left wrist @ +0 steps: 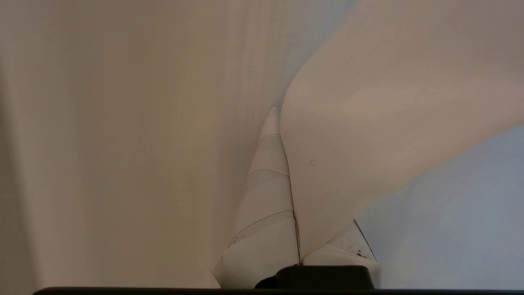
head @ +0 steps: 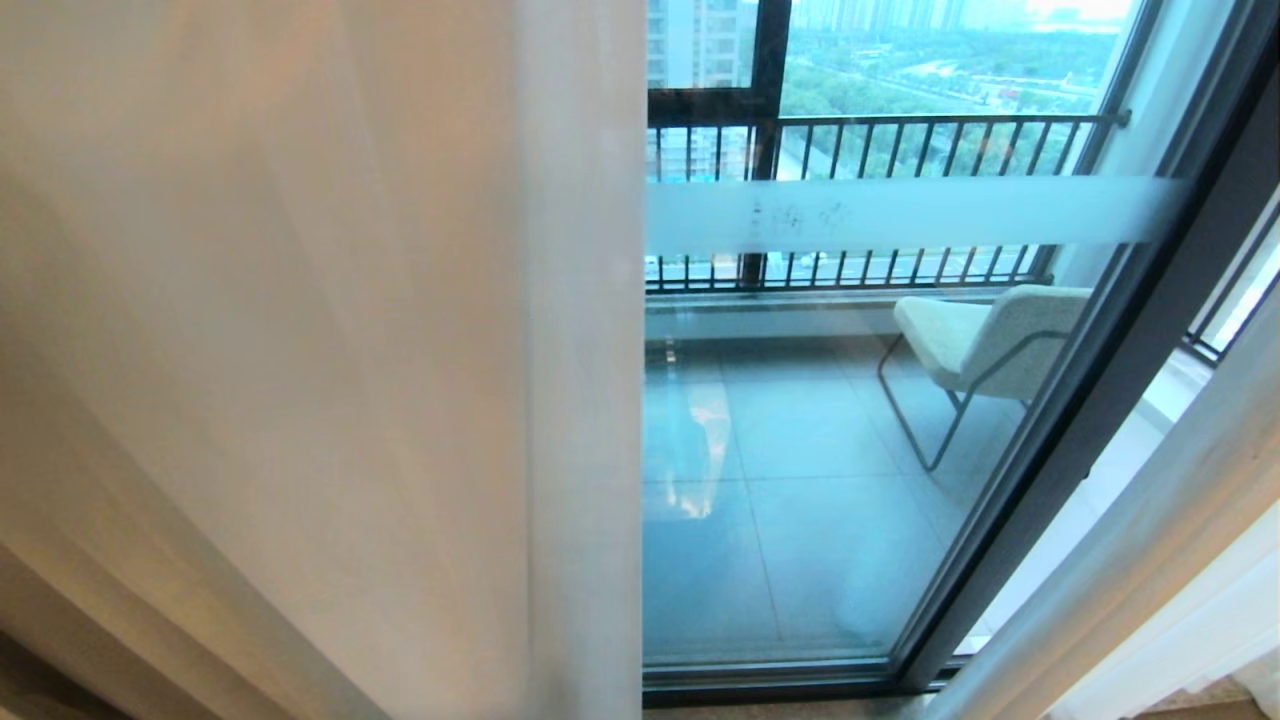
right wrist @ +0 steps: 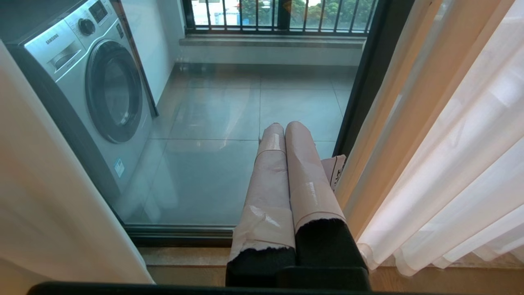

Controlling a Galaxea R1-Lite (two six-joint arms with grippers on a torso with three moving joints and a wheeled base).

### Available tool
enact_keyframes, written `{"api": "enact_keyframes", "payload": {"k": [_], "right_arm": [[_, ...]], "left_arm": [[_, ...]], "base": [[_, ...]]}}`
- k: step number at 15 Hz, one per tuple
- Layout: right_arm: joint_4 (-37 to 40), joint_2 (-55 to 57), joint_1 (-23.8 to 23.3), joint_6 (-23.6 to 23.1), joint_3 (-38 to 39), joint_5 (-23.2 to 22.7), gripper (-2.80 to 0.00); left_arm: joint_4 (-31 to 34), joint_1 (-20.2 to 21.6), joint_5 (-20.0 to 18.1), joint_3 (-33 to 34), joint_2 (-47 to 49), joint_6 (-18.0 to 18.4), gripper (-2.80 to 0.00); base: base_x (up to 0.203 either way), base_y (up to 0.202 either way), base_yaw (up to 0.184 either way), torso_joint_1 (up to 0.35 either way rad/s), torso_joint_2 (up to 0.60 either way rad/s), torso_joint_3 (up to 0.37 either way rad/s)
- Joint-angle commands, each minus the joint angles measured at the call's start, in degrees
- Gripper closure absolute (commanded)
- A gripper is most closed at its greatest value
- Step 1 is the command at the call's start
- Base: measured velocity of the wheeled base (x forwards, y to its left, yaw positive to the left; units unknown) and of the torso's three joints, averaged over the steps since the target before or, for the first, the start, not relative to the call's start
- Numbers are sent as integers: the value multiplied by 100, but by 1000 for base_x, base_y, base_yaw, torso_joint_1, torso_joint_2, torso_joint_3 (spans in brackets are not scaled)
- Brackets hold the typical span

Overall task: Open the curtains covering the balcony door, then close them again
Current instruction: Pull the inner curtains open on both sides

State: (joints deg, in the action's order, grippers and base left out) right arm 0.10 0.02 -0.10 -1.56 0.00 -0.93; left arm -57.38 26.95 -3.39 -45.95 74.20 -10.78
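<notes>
Curtains [head: 330,350] of sheer white floor-length fabric cover the left half of the head view, their free edge hanging about mid-picture, so the tall glass balcony door [head: 800,480] in its dark metal frame shows bare to the right of it. In the left wrist view the left gripper [left wrist: 282,123] has its tape-wrapped fingers [left wrist: 266,192] clenched on a fold of that fabric, which drapes over one finger. The right gripper [right wrist: 284,131] hangs low before the door, fingers pressed together on nothing, beside a tan opaque drape [right wrist: 393,135].

Judging from the half-covered glass, a sideways pull is in hand; which way cannot be told. To do it well, keep the pinch firm and carry the fabric level along the rail line rather than downward, so the top glides instead of straining. Move slowly enough that the thin cloth does not slip out.

Counted: two sheer panels, one left and one at the far right [head: 1130,560]; one chair [head: 985,340] on the balcony; one silver washing machine [right wrist: 90,90]; one railing [head: 900,150]; two grippers.
</notes>
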Motion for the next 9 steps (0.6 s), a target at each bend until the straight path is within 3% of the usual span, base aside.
{"api": "enact_keyframes", "payload": {"k": [1,9], "right_arm": [[-1,-2,1,-2,0,-4,0],[-1,-2,1,-2,0,-4,0]], "left_arm": [[-50,405,-9,-37,65,-119,0],[-130,1751,-21,-717,552,-591,0]], "base": [[0,0,0,0,0,0],[0,0,0,0,0,0]]}}
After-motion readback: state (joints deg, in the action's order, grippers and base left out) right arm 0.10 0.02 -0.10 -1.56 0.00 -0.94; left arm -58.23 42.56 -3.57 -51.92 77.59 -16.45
